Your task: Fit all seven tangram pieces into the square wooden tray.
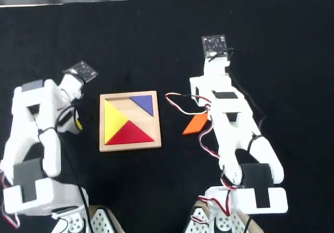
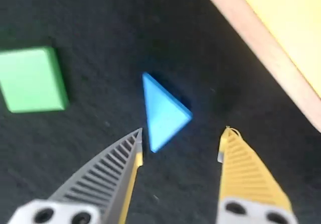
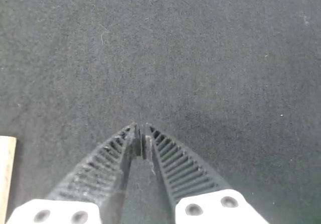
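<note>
A: Hovering w/ left gripper (image 2: pixel 183 130) spread wide, nothing held. Blue triangle (image 2: pixel 163 113) flat on black table (image 1: pixel 156 34) just ahead of the tips, green square (image 2: pixel 32 78) near it, tray (image 2: pixel 261 48) rim on its other side.
B: And right gripper (image 3: pixel 140 133)?
A: Pinched shut, empty, over bare cloth.
B: Inside tray?
A: Holding yellow triangle (image 1: pixel 114 120), red triangle (image 1: pixel 129 134), purple piece (image 1: pixel 143 103). Orange piece (image 1: pixel 195 123) outside, btwn tray & right arm.

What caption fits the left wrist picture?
Open left tool closing in around a blue triangle, green piece nearby.
</note>
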Tool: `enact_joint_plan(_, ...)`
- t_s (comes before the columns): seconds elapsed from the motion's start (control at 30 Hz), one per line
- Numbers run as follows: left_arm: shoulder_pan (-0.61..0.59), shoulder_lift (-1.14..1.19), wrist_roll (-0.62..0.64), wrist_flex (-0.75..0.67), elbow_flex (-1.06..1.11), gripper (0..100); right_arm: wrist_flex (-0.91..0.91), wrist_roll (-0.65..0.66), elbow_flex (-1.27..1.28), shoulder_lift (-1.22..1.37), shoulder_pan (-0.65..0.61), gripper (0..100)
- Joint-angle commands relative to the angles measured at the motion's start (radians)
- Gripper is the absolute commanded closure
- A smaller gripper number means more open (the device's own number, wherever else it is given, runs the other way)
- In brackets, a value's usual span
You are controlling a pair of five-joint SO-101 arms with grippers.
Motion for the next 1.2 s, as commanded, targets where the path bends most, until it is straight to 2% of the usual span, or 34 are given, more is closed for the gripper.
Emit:
enact_joint_plan(0.0, 0.005, 0.055, -0.009, -0.011, -0.139, 74, -0.023, 0.011, -0.045, -0.001, -0.014, 97.4)
enact_joint_plan(0.07, 0.008, 0.095, -0.018, -0.011, -0.170, 74, -0.023, 0.011, -0.045, -0.002, -0.014, 97.4)
enact_joint_plan(0.23, 0.015, 0.163, -0.130, -0.011, -0.186, 74, -0.023, 0.011, -0.048, -0.002, -0.014, 97.4)
enact_joint_plan(0.5, 0.016, 0.178, -0.127, -0.021, -0.188, 74, -0.023, 0.011, -0.056, 0.004, -0.012, 97.4)
enact_joint_plan(0.63, 0.015, 0.181, -0.077, -0.078, -0.179, 74, -0.023, 0.011, -0.056, 0.004, -0.011, 97.4)
enact_joint_plan(1.17, 0.030, 0.239, -0.074, -0.054, -0.176, 75, -0.023, 0.011, -0.056, 0.004, -0.011, 97.4)
